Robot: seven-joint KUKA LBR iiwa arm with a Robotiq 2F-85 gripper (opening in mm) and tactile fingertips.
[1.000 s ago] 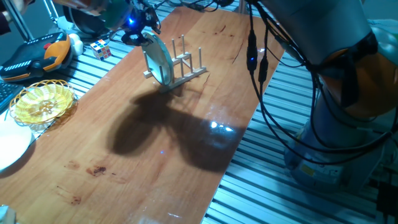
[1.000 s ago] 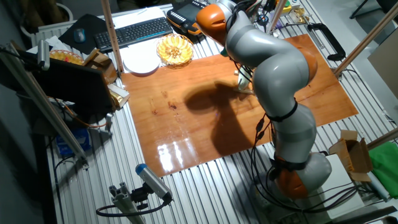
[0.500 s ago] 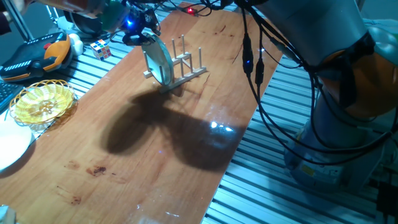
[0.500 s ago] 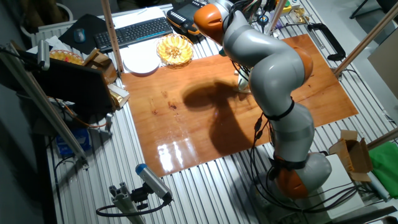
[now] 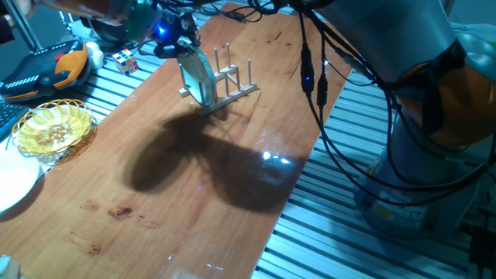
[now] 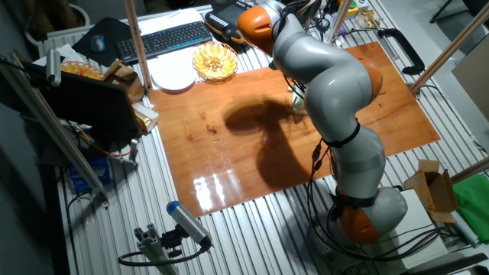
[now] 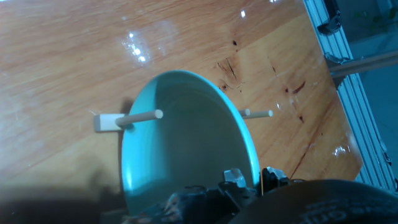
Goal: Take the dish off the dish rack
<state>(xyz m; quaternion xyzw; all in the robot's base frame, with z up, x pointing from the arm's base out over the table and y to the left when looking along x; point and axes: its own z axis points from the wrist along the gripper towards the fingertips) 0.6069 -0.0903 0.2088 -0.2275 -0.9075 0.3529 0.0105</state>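
The light turquoise dish point(image 5: 198, 76) stands on edge between the pegs of the small wooden dish rack point(image 5: 235, 81) at the far side of the wooden table. In the hand view the dish point(image 7: 186, 146) fills the middle, with one rack peg point(image 7: 140, 116) in front of it and another behind. My gripper point(image 5: 179, 48) is at the dish's top rim. In the hand view my gripper point(image 7: 252, 178) has its fingertips close together, one on each side of the rim. In the other fixed view my arm hides the dish and most of the rack point(image 6: 295, 100).
A yellow woven basket point(image 5: 53, 128) and a white plate point(image 5: 11, 183) sit at the table's left end. A Rubik's cube point(image 5: 126, 60) and an orange and black tool point(image 5: 48, 68) lie beyond the table edge. Black cables point(image 5: 313, 74) hang from my arm near the rack.
My gripper has closed further at the dish's rim. The dish stays in the rack.
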